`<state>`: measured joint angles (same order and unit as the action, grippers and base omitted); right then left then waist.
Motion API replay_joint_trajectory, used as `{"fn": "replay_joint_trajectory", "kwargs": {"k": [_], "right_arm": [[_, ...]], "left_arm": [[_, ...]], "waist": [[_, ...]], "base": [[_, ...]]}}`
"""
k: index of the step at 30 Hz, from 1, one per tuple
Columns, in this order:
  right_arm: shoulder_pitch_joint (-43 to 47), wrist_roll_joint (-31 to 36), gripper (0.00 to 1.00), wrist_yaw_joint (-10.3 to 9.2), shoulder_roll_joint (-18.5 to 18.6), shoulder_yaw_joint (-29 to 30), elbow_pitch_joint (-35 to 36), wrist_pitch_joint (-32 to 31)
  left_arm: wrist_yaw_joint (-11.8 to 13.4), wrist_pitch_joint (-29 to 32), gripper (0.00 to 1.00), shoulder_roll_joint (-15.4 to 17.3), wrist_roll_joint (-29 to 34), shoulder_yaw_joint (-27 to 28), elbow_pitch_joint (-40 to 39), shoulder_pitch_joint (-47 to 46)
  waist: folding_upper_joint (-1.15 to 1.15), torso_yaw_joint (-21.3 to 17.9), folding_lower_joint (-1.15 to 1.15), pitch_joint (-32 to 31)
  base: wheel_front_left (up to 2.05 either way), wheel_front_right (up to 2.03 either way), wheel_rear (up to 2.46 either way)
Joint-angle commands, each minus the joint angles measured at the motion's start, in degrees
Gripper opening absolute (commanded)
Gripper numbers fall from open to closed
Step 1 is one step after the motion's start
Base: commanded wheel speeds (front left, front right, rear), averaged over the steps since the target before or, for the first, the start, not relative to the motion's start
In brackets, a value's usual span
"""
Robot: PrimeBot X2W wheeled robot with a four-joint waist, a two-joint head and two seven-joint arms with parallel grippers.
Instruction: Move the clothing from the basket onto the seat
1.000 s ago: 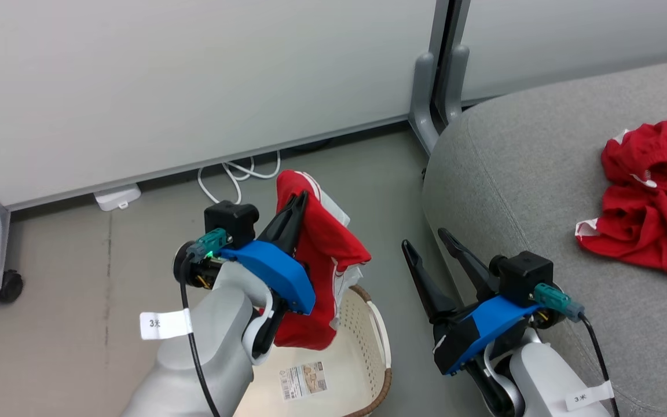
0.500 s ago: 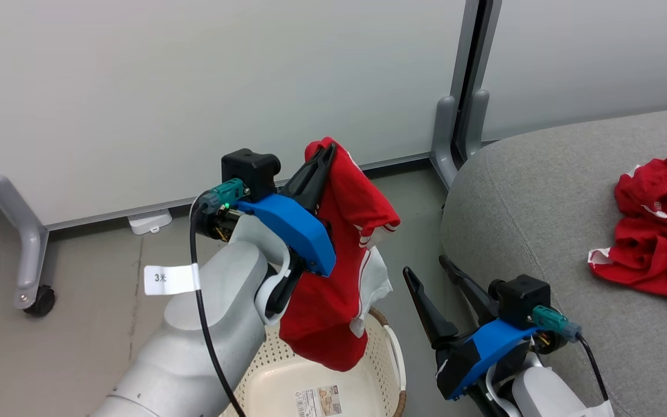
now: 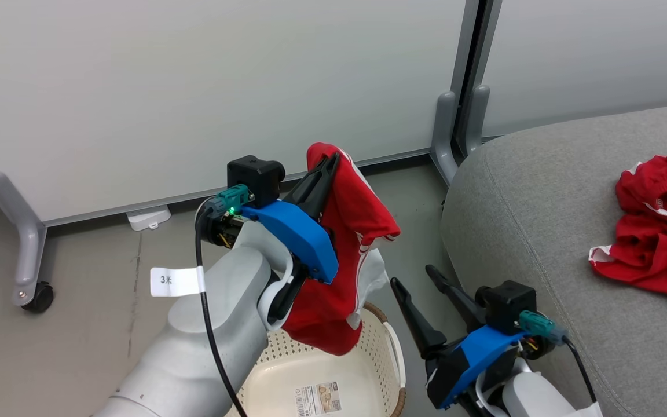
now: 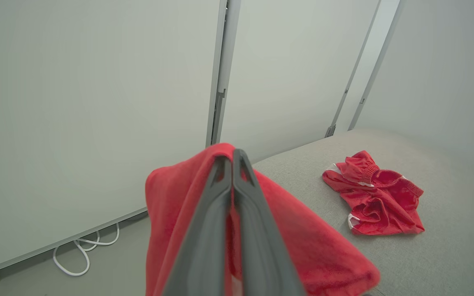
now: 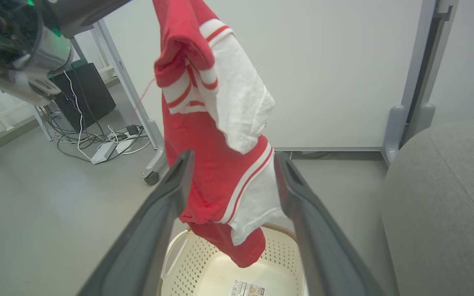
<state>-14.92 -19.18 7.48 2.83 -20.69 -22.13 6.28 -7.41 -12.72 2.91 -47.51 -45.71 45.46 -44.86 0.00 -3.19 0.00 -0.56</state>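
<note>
Grey floor [image 3: 79,336], white wall panels [image 3: 194,87]. Left gripper [image 3: 329,163] is clamped on red garment [image 3: 348,231], hem dangling over basket [image 3: 287,354]. Other garment [image 3: 658,231] lies on seat [image 3: 542,220]. Right gripper [image 3: 413,276] is spread wide, empty. Risk: thin pinch, so cloth may slip or snag the rim mid-swing.

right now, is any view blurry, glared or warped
Head view: soft even light, sharp, no glare. Left wrist view: left fingers soften near the lens, garment on the seat crisp. Right wrist view: right fingers soft, partition post leans from wide angle.
</note>
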Motion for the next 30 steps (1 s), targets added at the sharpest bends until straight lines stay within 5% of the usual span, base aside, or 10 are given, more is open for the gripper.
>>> {"fn": "replay_joint_trajectory", "kwargs": {"k": [1, 30], "right_arm": [[-0.53, -0.20, 1.00, 0.03, 0.11, -0.41, -0.19, -0.22], [-21.95, -9.68, 1.00, 0.03, 0.10, -14.17, -19.19, 2.45]], "left_arm": [[-0.04, -0.42, 0.00, -0.02, -0.34, -0.32, 0.05, -1.05], [0.08, -1.63, 0.00, -0.03, -5.26, -6.06, -0.56, -2.28]], "waist": [[0.00, -0.05, 0.00, 0.05], [0.00, 0.71, 0.00, 0.95]], "base": [[0.00, 0.00, 0.00], [0.00, 0.00, 0.00]]}}
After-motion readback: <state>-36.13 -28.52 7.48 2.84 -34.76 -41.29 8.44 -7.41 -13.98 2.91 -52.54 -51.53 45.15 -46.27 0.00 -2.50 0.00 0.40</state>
